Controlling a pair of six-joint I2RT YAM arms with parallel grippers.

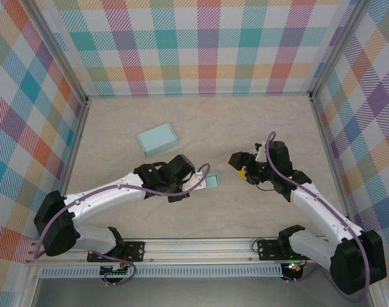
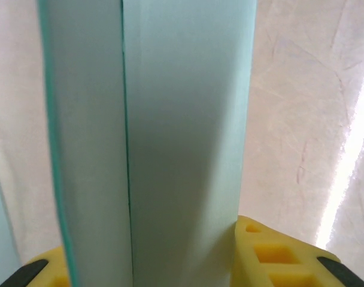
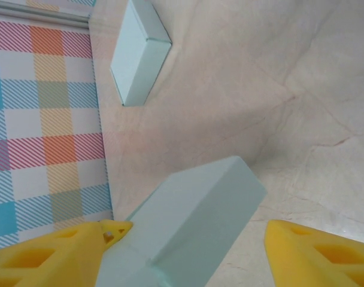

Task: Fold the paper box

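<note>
A pale teal paper box (image 2: 182,137) stands upright between the yellow fingers (image 2: 272,251) of my left gripper (image 2: 152,263), which is shut on it. From above, that box (image 1: 212,181) pokes out to the right of the left gripper (image 1: 198,183), just over the table. My right gripper (image 1: 240,165) hovers a short way to its right, open. In the right wrist view the held box (image 3: 194,227) lies between the spread fingers of the right gripper (image 3: 194,245), close to the left finger (image 3: 56,254) and well apart from the other.
A second teal box (image 1: 157,139), closed and flat, lies on the beige table (image 1: 246,121) behind the left gripper; it is also at the top of the right wrist view (image 3: 137,51). Checkered walls (image 1: 201,45) enclose three sides.
</note>
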